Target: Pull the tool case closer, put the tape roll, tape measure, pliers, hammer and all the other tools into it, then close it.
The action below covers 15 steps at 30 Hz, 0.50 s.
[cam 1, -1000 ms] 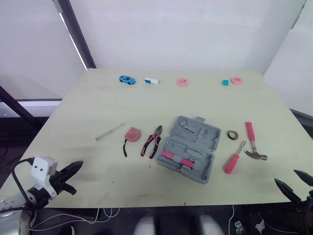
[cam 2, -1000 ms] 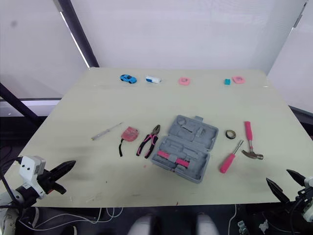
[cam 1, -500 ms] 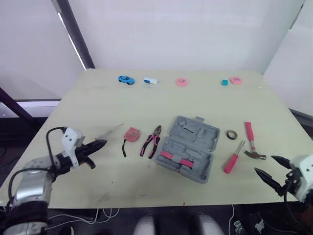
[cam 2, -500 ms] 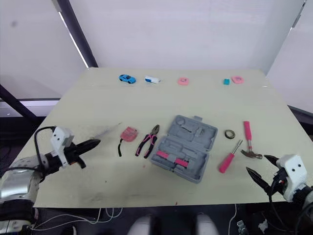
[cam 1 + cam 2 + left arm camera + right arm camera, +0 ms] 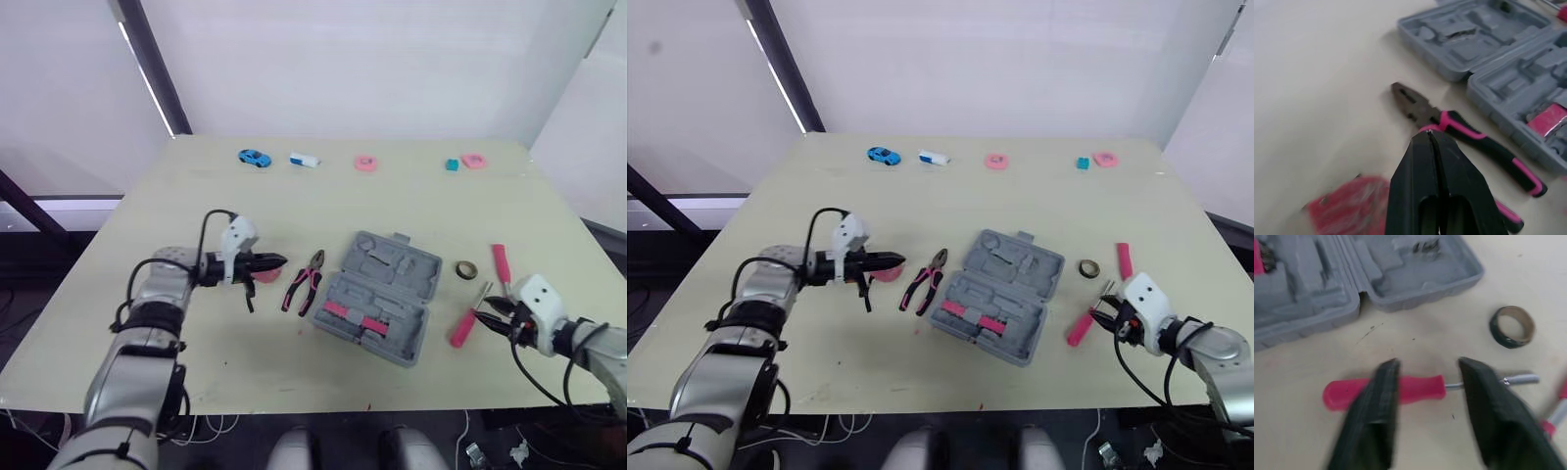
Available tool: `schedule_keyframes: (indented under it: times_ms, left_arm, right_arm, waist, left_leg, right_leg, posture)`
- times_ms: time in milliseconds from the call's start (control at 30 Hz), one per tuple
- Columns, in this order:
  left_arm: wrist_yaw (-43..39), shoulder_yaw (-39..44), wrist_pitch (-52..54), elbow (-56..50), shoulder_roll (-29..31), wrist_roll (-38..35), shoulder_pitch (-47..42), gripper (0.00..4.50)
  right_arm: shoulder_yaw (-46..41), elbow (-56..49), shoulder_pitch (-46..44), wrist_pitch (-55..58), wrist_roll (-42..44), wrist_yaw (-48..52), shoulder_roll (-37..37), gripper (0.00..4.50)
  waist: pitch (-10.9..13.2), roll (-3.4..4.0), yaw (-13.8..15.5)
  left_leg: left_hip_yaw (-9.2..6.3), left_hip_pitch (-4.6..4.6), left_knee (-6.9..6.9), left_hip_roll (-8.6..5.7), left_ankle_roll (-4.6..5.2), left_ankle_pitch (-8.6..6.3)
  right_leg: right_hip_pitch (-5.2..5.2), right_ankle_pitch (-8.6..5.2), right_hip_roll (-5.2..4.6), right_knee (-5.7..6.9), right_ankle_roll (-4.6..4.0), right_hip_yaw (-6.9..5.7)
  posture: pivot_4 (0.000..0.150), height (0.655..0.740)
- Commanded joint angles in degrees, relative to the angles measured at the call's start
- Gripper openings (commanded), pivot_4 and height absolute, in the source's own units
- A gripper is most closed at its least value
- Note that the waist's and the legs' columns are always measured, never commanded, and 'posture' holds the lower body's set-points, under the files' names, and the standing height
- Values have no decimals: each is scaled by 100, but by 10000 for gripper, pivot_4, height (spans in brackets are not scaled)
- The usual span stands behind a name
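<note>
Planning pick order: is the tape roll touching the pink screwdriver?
Apart. The right wrist view shows a strip of bare table between the tape roll and the metal shaft of the screwdriver. The head views also show a gap.

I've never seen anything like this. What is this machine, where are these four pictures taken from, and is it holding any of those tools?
This is a humanoid robot with two arms, each ending in two black fingers. The two wide pictures come from cameras in its head, looking down over a table. The two close-ups come from a camera on each wrist. On the table lie an open grey tool case, pliers, a red tape measure, a pink-handled screwdriver, a tape roll and a hammer, with small toys along the far edge. The left fingers are shut on nothing, beside the tape measure. The right fingers are open, poised over the screwdriver, not gripping it. So nothing is held.
</note>
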Motion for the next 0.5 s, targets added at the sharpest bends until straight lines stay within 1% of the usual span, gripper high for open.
schedule_keyframes:
  times_ms: [33, 233, 300, 400, 500]
  left_arm:
    - [-24, -50, -381, 559, -94, 215, -468, 0]
    - [283, -229, -720, 1335, -467, 713, -951, 0]
    - [318, -277, -782, 1457, -570, 842, -1023, 0]
    - [448, -278, -807, 1595, -719, 986, -1120, 0]
    - [612, -294, -797, 1717, -825, 1117, -1188, 0]
  right_arm:
    - [186, 115, -357, 17, -160, -14, 36, 758]
    - [717, 365, -825, 103, -510, 36, 96, 758]
    - [851, 388, -925, 135, -598, 50, 113, 758]
    - [1054, 376, -1012, 171, -744, 79, 111, 758]
    - [1171, 390, -1095, 193, -827, 49, 164, 758]
  waist:
    - [0, 0, -6]
    - [0, 0, -2]
    - [0, 0, -1]
    - [0, 0, 2]
    - [0, 0, 3]
  left_leg:
    - [1, -1, 3, 0, 0, 0]
    - [-1, -10, 19, -1, 0, 0]
    - [-7, -19, 22, -1, 0, 0]
    - [-15, -62, 34, -1, 0, 0]
    - [-14, -65, 35, -1, 1, 1]
  right_leg:
    - [0, 0, 0, 0, 1, 1]
    - [0, 1, -1, 5, 3, -2]
    - [-4, 2, -1, 5, 4, -8]
    - [-48, 3, -1, 19, 4, -15]
    - [-51, 4, -1, 20, 5, -15]
  posture:
    - [1500, 7400]
    - [1500, 7400]
    - [1500, 7400]
    - [1500, 7400]
    - [1500, 7400]
